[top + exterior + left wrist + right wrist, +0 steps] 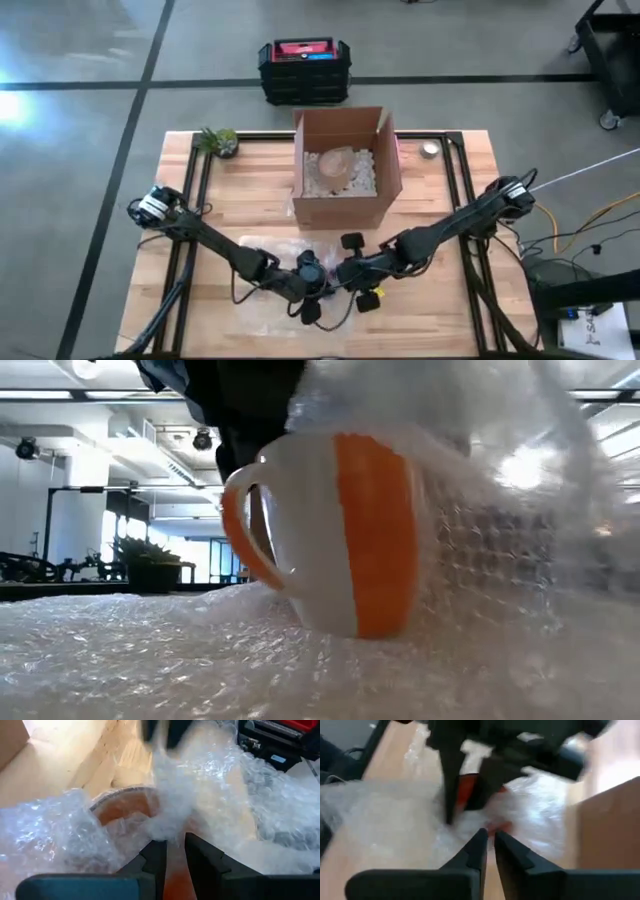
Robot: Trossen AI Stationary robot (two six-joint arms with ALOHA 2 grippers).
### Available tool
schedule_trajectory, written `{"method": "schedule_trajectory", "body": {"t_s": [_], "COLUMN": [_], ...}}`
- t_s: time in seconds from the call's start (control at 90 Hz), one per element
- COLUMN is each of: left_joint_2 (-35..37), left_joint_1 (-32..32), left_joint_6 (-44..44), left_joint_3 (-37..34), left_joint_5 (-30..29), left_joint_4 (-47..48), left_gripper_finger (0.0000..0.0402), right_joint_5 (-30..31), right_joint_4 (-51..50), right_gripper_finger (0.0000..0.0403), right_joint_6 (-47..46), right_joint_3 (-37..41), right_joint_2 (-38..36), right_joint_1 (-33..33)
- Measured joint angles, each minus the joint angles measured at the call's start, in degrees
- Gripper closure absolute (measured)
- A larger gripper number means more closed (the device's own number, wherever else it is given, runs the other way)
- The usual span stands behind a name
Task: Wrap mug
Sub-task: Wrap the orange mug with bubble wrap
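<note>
wooden counter carries a mug, white with an orange band and orange handle, standing upright on bubble wrap near the front edge, with more wrap lifted over its far side. both arms meet over it: the left gripper has its jaws on the mug itself, at its handle side, and the right gripper comes in from the other side with its jaws nearly together, though whether they hold any wrap i cannot tell. behind them an open box holds packing fill, with a small plant at the counter's far left corner.
</note>
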State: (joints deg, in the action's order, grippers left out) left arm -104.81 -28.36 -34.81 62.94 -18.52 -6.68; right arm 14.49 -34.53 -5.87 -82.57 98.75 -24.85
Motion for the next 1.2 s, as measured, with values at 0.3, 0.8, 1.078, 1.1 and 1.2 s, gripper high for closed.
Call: {"method": "schedule_trajectory", "body": {"t_s": [0.3,0.8,1.078,1.1,1.2], "left_joint_2": [0.09,9.42,7.95,7.42,5.16], "left_joint_1": [0.02,-0.48,0.42,0.61,0.82], "left_joint_6": [-0.02,0.66,1.81,2.08,4.08], "left_joint_3": [-0.07,-0.29,-0.27,-0.29,-0.28], "left_joint_5": [0.02,0.97,-4.41,-4.52,-5.29], "left_joint_4": [-0.03,3.17,2.80,2.23,-1.22], "left_gripper_finger": [0.0343,0.0343,0.0354,0.0355,0.0359], "right_joint_5": [-5.89,-8.92,-8.53,-8.51,-8.54], "right_joint_4": [3.59,3.46,3.47,3.64,3.73], "right_gripper_finger": [0.0388,0.0401,0.0400,0.0400,0.0400], "right_joint_6": [-0.55,-1.08,-1.01,-1.01,-0.94], "right_joint_3": [1.03,1.17,1.27,1.27,1.25], "right_joint_2": [5.75,12.51,12.47,12.47,12.47], "right_joint_1": [0.18,0.25,0.23,0.23,0.23]}}
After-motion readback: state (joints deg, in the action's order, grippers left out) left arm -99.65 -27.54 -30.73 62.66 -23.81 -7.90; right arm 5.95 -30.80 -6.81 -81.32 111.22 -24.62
